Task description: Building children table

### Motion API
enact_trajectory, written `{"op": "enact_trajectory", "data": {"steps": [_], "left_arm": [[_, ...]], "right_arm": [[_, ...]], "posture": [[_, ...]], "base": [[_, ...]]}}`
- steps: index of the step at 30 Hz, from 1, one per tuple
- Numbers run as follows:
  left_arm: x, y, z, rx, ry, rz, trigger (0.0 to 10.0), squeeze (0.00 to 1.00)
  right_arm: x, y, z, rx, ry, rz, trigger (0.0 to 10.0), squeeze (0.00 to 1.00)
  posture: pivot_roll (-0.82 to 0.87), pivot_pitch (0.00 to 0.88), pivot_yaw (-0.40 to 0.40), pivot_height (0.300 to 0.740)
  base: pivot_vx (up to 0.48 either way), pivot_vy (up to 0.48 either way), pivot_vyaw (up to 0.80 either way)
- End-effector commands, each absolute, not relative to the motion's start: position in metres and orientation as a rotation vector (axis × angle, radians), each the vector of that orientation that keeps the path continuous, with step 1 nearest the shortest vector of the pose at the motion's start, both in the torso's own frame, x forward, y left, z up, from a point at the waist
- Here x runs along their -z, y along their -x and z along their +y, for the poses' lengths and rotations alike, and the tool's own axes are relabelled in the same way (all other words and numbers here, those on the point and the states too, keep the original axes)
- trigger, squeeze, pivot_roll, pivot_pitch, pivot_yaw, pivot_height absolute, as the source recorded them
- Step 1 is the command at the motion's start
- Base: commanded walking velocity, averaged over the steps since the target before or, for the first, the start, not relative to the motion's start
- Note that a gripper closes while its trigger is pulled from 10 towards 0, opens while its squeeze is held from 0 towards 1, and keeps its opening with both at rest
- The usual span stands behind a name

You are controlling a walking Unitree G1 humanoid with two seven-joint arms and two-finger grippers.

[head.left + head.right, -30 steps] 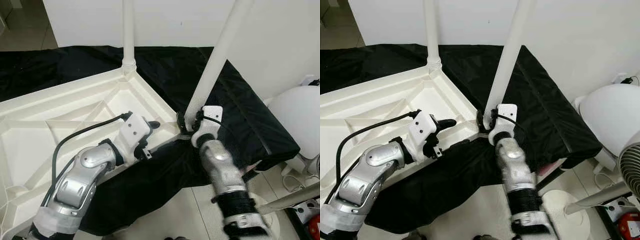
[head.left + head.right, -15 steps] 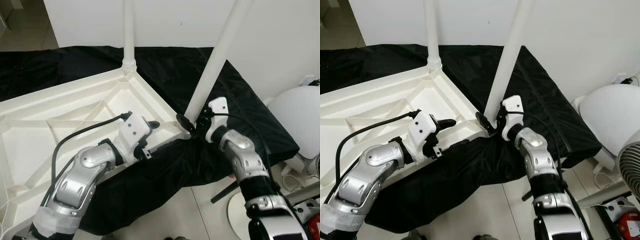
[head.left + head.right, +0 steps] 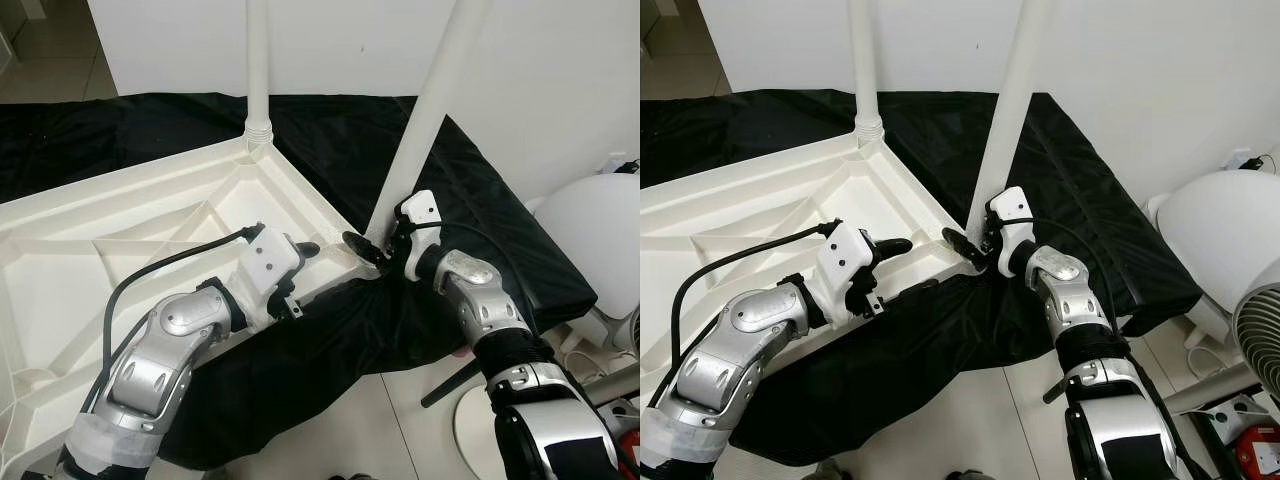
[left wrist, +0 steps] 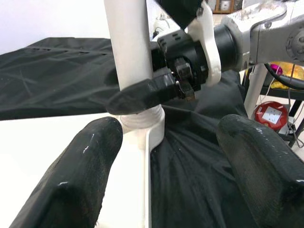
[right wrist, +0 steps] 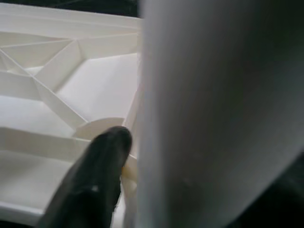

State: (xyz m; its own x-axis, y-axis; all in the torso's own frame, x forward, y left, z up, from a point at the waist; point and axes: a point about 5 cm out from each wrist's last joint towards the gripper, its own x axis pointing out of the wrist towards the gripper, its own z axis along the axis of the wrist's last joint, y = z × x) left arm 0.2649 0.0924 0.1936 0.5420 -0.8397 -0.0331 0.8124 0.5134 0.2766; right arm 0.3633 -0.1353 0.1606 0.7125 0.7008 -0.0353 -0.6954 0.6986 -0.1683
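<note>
Basically, my right gripper (image 3: 372,247) was open around the table leg (image 3: 428,115) near its socket, between turns to screw it in; left gripper (image 3: 300,262), fingers spread, braced the upturned tabletop (image 3: 120,240).

White table (image 3: 150,230) with white legs (image 3: 430,120), lying on a plain black cloth (image 3: 330,140). Silver arms, black-fingered tools, white wall (image 3: 560,90).

Left arm bent at the elbow, reaching forward and right from the near left; left pincer (image 3: 300,262) level, its 2 black fingers (image 4: 80,175) spread wide apart, holding nothing. Right arm rising from the near right, forearm angled up and left; right pincer (image 3: 975,243) open around the base of the white leg (image 3: 1010,110), 1 finger (image 5: 90,187) pressed against it.
</note>
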Motion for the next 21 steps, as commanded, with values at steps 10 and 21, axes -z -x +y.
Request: {"op": "enact_trajectory", "data": {"steps": [10,21], "left_arm": [[-0.196,-0.263,0.093,0.965,-0.281,-0.122,10.0,0.00],[-0.193,-0.261,0.093,0.964,-0.269,-0.108,10.0,0.00]], "right_arm": [[-0.147,-0.361,-0.135,-0.731,0.081,0.017,10.0,0.00],[-0.145,-0.354,-0.121,-0.387,-0.012,0.005,10.0,0.00]], "posture": [[0.16,0.077,-0.092,0.740],[0.14,0.089,-0.087,0.740]], "base": [[0.000,0.000,0.00],[0.000,0.000,0.00]]}}
